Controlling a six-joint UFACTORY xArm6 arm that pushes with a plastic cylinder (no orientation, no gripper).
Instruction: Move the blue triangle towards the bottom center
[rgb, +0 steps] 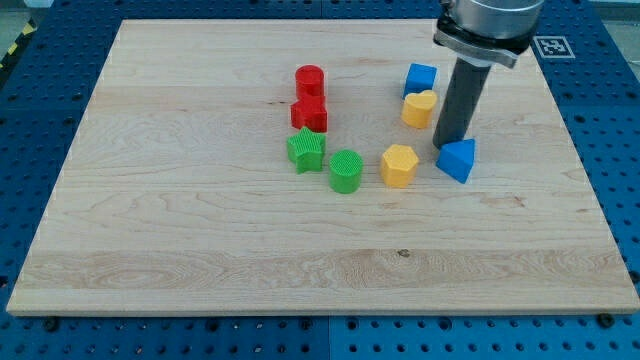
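The blue triangle (458, 159) lies on the wooden board (200, 250) at the view's right of centre. My tip (447, 143) rests right at the triangle's upper left edge, touching or nearly touching it. The dark rod rises from there to the arm's metal head at the view's top right. A yellow heart block (419, 108) stands just left of the rod.
A blue cube (421, 78) sits above the yellow heart. A yellow hexagon (398, 165) lies left of the triangle. A green cylinder (346, 171), a green star (306, 150), a red star (310, 114) and a red cylinder (309, 80) stand near the centre.
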